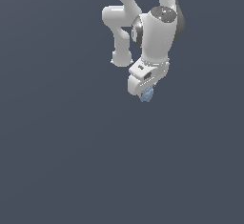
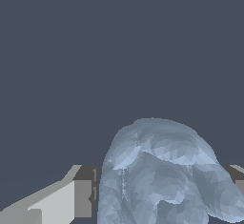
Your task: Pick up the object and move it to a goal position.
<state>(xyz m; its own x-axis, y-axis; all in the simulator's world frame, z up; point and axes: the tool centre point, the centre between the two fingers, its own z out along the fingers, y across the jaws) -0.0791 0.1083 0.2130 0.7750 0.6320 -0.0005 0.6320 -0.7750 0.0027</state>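
Note:
The object (image 1: 147, 94) is a tiny pale blue bumpy lump that pokes out just below my white gripper (image 1: 144, 93) in the exterior view. In the wrist view the object (image 2: 164, 175) fills the space between my fingers (image 2: 62, 201), one on each side of it, and it hides most of the far finger. The gripper is open around the object. The arm hangs down from the top of the exterior view, with the hand pointing downward.
A plain dark grey-blue background (image 1: 57, 161) surrounds the arm in both views. No other objects, containers or edges show.

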